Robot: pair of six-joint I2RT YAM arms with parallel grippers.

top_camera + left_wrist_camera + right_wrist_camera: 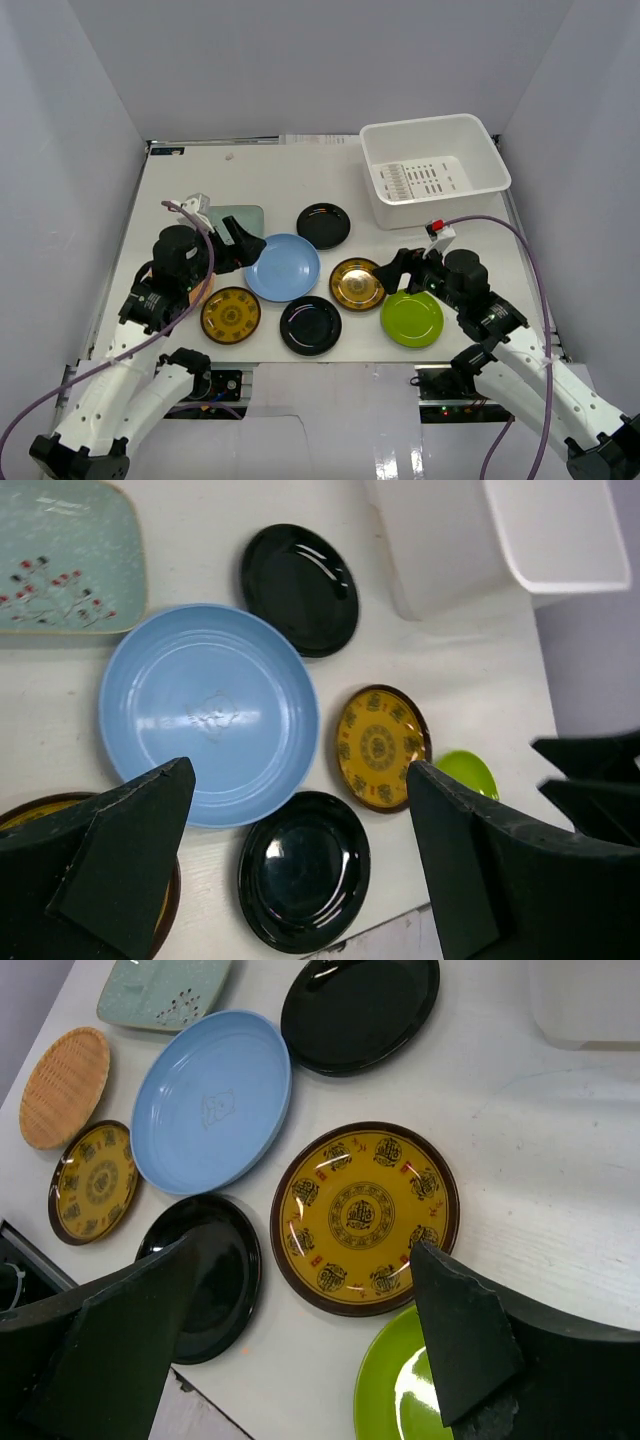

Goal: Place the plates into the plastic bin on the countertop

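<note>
Plates (pixel 283 267): where do they lie?

Eight of them lie flat on the off-white countertop (pixel 300 175), grouped in its near half. The light blue plate (pixel 210 710) is in the middle of the group. Just beyond it is a glossy black plate (pixel 323 225), and just nearer than it a second black plate (pixel 311 325). To its right sits the gold patterned plate (pixel 357 284), with the lime green plate (pixel 412 318) further right and nearer. The yellow patterned plate (pixel 231 314) lies to the near left. The pale green squarish plate (pixel 60 560) lies at the far left. The woven orange plate (pixel 63 1087) is at the left edge, mostly hidden under the left arm in the overhead view.

And the plastic bin?

The white plastic bin (pixel 440 205) stands in the far right corner of the countertop, apart from the plates. Its slotted bottom shows.

How do the grippers stand?

The left gripper (pixel 300 770) has its fingers spread wide apart at the left side of the light blue plate. The right gripper (pixel 305 1248) is spread just as wide, between the gold patterned plate and the lime green plate. Neither one touches a plate.
</note>
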